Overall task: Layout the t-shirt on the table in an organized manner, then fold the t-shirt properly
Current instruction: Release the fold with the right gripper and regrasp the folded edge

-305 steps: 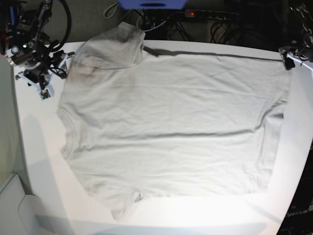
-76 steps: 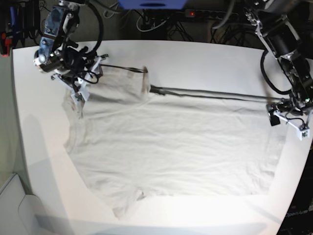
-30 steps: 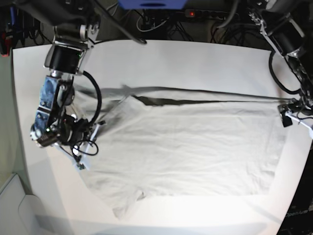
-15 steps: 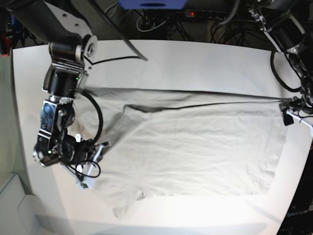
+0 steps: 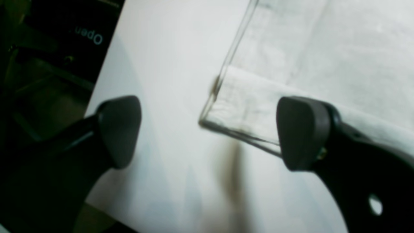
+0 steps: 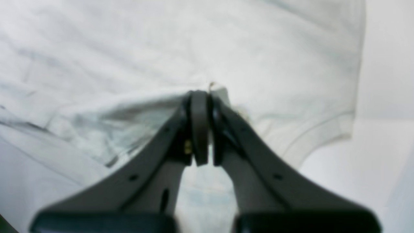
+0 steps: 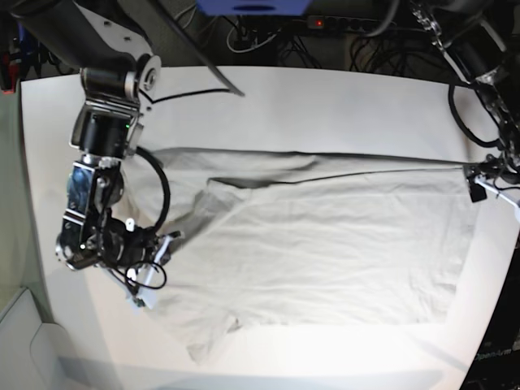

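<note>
The light grey-beige t-shirt [image 7: 325, 244] lies spread across the white table [image 7: 325, 106], with its far-left part pulled over toward the front in a fold. My right gripper [image 7: 153, 276] is at the shirt's left side. In the right wrist view it [image 6: 200, 100] is shut on a pinched ridge of the shirt [image 6: 161, 48]. My left gripper [image 7: 487, 180] is at the shirt's far-right corner. In the left wrist view it [image 5: 210, 129] is open, well above the table [image 5: 161, 81], with the folded corner of the shirt [image 5: 323, 48] below its fingers.
Cables and a power strip [image 7: 341, 24] lie beyond the table's far edge. The table's right edge is close beside the left gripper, with dark floor [image 5: 48, 64] past it. A pale bin-like corner [image 7: 24, 341] sits at the front left.
My right gripper has dragged the shirt's far-left part from the back toward the front left, folding it over. In the last half second it barely moved. The left arm moved toward the front.
</note>
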Controlling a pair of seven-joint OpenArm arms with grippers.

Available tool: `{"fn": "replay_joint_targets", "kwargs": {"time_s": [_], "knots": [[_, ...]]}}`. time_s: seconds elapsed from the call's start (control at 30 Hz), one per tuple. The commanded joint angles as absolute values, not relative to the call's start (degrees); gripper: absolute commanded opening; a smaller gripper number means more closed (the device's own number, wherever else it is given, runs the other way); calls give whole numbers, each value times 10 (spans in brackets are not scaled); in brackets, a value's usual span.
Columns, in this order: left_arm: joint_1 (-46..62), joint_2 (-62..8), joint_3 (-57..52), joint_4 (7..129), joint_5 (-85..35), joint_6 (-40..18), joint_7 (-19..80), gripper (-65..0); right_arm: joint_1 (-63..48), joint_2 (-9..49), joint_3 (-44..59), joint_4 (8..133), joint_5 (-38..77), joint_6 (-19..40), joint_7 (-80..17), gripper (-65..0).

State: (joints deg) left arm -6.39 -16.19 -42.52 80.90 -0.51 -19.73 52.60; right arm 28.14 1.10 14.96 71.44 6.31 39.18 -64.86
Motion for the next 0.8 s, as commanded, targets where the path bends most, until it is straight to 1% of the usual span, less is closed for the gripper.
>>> {"fn": "replay_joint_targets", "kwargs": {"time_s": [0.0, 0.13, 0.2, 0.3, 0.4, 0.57, 0.77], "knots": [[-68, -175, -426, 820, -7, -198, 516, 0, 299, 16, 149, 723, 70, 400, -641, -570], [-65, -185, -426, 820, -11, -198, 516, 0, 286, 17, 149, 728, 70, 400, -644, -382], [-65, -186, -427, 820, -11, -198, 516, 0, 280, 21, 149, 729, 72, 400, -648, -319], [-50, -196, -427, 820, -13, -199, 516, 0, 275, 33, 150, 729, 73, 400, -670, -260], [-35, -198, -427, 820, -13, -199, 515, 0, 247, 44, 151, 774, 73, 400, -681, -252], [-22, -201, -428, 820, -13, -200, 512, 0, 157, 48, 151, 908, 73, 400, -687, -251], [-14, -210, -428, 813, -13, -200, 509, 0, 48, 50, 151, 1022, 70, 400, -691, -252]]}}
